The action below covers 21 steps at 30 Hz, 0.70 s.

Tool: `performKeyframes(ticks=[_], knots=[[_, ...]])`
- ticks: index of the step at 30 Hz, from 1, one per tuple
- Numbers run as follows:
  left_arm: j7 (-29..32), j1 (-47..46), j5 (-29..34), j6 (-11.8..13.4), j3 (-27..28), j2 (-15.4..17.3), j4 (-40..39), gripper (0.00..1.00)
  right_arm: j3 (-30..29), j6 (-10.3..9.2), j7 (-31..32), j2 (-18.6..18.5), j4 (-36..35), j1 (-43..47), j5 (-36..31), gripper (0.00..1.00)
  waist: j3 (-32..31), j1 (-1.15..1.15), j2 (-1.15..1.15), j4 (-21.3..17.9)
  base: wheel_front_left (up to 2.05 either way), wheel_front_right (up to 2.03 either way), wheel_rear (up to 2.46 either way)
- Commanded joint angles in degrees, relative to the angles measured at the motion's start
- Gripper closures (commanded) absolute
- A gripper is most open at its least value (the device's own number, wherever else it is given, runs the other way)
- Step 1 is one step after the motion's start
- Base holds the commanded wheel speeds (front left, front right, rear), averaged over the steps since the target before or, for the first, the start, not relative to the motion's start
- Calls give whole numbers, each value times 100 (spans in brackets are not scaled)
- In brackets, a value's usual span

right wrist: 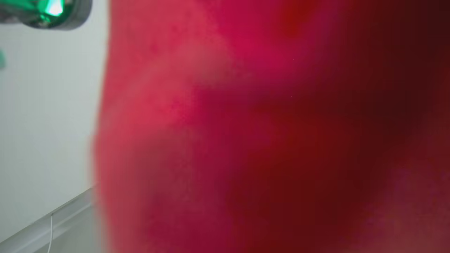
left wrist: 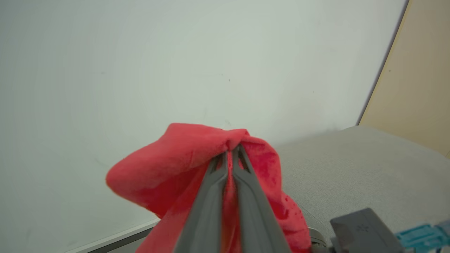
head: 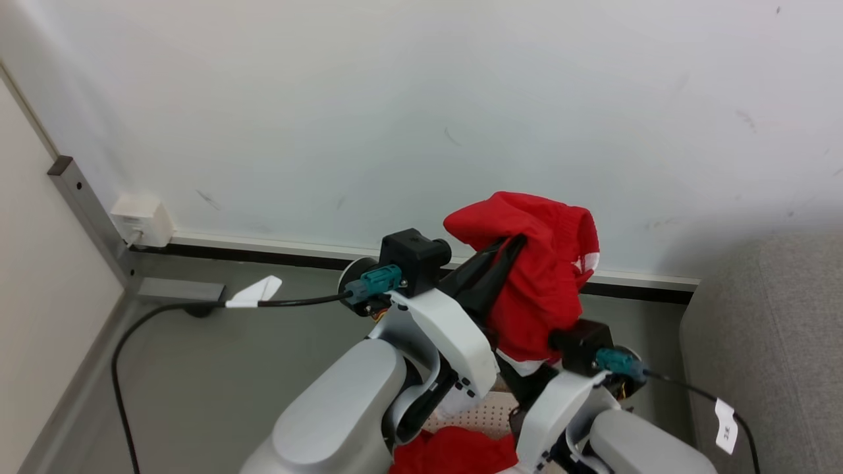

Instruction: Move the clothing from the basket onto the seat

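My left gripper (head: 520,239) is raised and shut on the top of a bright-red garment (head: 546,276) with white trim, which hangs from it in front of the wall. In the left wrist view the fingertips (left wrist: 233,149) pinch a fold of this red cloth (left wrist: 168,168). My right wrist (head: 583,347) sits against the garment's lower part, its fingers buried in the cloth. Red fabric (right wrist: 246,123) presses close to the right wrist camera. More red clothing (head: 454,453) lies in the cream perforated basket (head: 487,416) below my arms. The light-grey seat (head: 770,342) stands at the right.
A white wall rises straight ahead, with a dark baseboard (head: 263,253) along the grey floor. A black cable (head: 151,316) runs from my left wrist camera and hangs above the floor at the left. The seat's grey surface (left wrist: 351,168) lies just right of the held garment.
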Motion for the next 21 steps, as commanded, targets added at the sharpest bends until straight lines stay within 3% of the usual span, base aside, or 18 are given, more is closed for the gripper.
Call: performKeyframes(ticks=[1,9,21], knots=[[-39,-53,-23,22,-9,11,26,100,50,-12,5,-55,64,-127,98,100,-8,0,0,-4,0,0,0],[-176,-38,-133,117,82,82,244,100,-272,-12,1,-230,92,-342,167,100,-41,0,0,-83,0,0,0],[-297,158,-242,210,181,247,407,100,-1492,-12,-1,-548,-1058,445,-686,100,-37,0,0,-327,0,0,0]])
